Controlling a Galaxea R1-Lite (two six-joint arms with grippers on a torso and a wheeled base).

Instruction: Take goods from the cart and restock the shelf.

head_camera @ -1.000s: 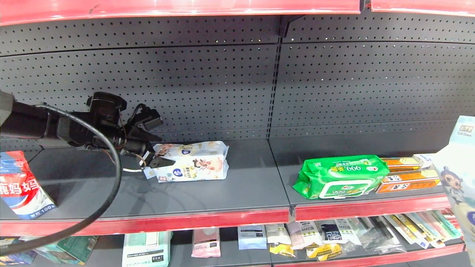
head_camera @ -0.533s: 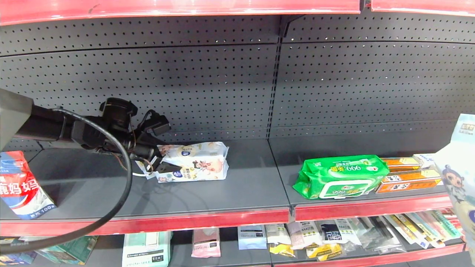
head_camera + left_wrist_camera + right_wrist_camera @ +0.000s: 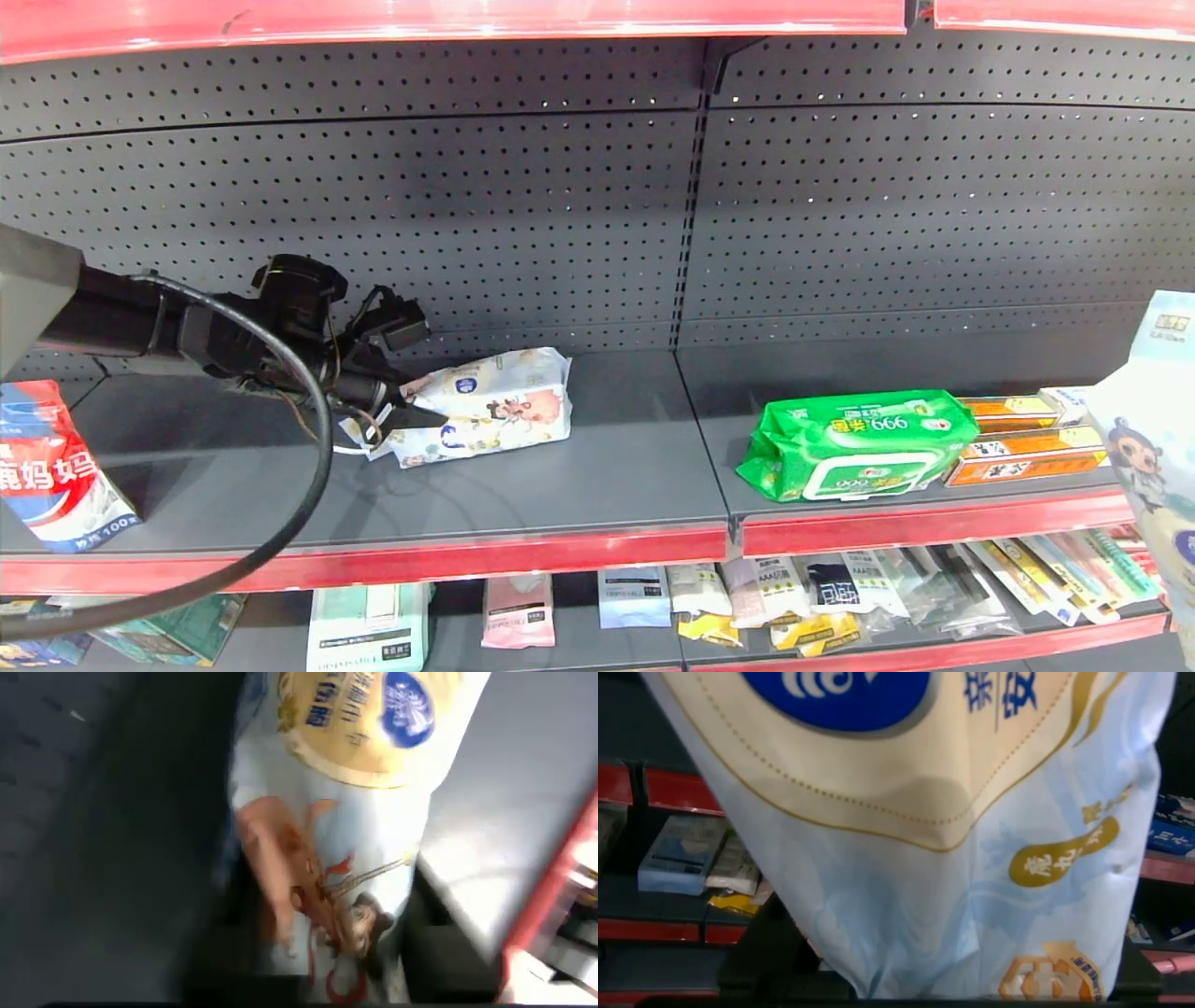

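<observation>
White pack (image 3: 495, 406) tilted near shelf (image 3: 607, 467) back, left hand (image 3: 397, 412) clamping its end; right hand (image 3: 943, 980) grips second pack (image 3: 1153, 420).

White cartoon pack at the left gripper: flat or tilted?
Tilted, it seems. The white cartoon-print soft pack slants across the grey metal shelf, with the left gripper clamped on its lower end.

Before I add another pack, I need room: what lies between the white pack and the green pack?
Nothing: the head view shows bare shelf between white pack and green pack, crossed only by a board seam.
</observation>
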